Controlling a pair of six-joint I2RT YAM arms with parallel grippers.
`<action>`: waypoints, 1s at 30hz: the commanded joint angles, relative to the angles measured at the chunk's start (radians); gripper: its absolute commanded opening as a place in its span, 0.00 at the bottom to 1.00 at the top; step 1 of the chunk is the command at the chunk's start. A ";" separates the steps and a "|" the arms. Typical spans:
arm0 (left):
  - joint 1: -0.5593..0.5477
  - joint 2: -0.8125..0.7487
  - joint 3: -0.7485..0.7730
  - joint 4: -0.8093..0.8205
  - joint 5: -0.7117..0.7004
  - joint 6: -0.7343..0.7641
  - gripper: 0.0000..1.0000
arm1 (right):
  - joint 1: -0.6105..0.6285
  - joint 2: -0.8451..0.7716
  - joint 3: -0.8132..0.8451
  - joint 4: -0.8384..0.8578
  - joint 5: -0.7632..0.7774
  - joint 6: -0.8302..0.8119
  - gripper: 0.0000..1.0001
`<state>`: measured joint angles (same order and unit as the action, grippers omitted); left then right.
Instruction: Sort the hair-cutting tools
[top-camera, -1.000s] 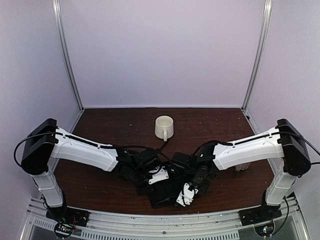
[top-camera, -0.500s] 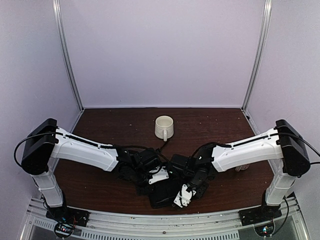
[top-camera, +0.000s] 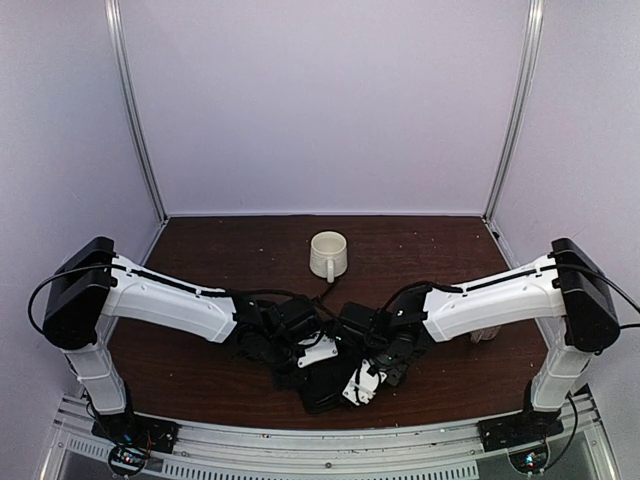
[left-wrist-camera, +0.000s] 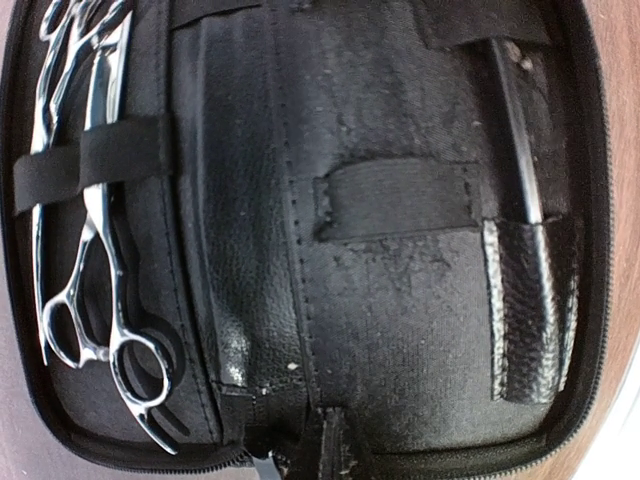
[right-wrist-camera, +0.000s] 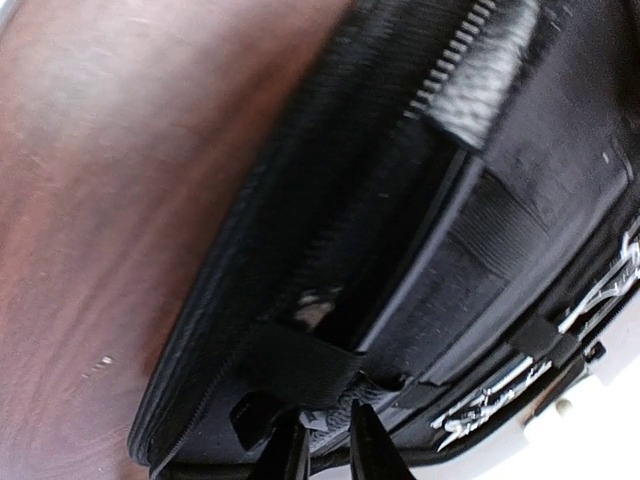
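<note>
The black case (top-camera: 322, 388) lies open at the front centre under both grippers. In the left wrist view its lining (left-wrist-camera: 400, 330) fills the frame. Two silver scissors (left-wrist-camera: 100, 220) lie under an elastic strap at its left. A thin dark clip (left-wrist-camera: 520, 150) stands in a pocket at its right. My left gripper (top-camera: 318, 352) hovers over the case and its fingers are hidden. My right gripper (right-wrist-camera: 325, 450) is closed narrowly on the case's edge (right-wrist-camera: 330, 200), with silver scissors (right-wrist-camera: 490, 395) showing to its right. It also shows in the top view (top-camera: 358, 385).
A white mug (top-camera: 327, 255) stands upright behind the case at the table's middle. A pale object (top-camera: 485, 335) shows partly behind my right forearm. The brown table (top-camera: 220, 250) has white walls on three sides.
My right gripper has moved left along the front of the case. The left arm has stayed where it was.
</note>
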<state>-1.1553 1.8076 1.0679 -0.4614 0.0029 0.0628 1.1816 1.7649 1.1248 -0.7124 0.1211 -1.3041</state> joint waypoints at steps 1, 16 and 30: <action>0.025 0.065 -0.036 -0.006 -0.071 0.017 0.00 | -0.012 0.008 0.065 0.078 0.048 0.019 0.18; 0.024 0.029 -0.064 0.035 -0.095 -0.001 0.00 | -0.045 -0.060 0.073 -0.016 -0.035 0.153 0.24; 0.010 -0.362 -0.155 0.185 -0.298 -0.042 0.29 | -0.141 -0.106 0.085 -0.013 -0.171 0.350 0.24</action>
<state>-1.1419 1.5150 0.9016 -0.3332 -0.2092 0.0475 1.0672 1.6875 1.1870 -0.7212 0.0246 -1.0393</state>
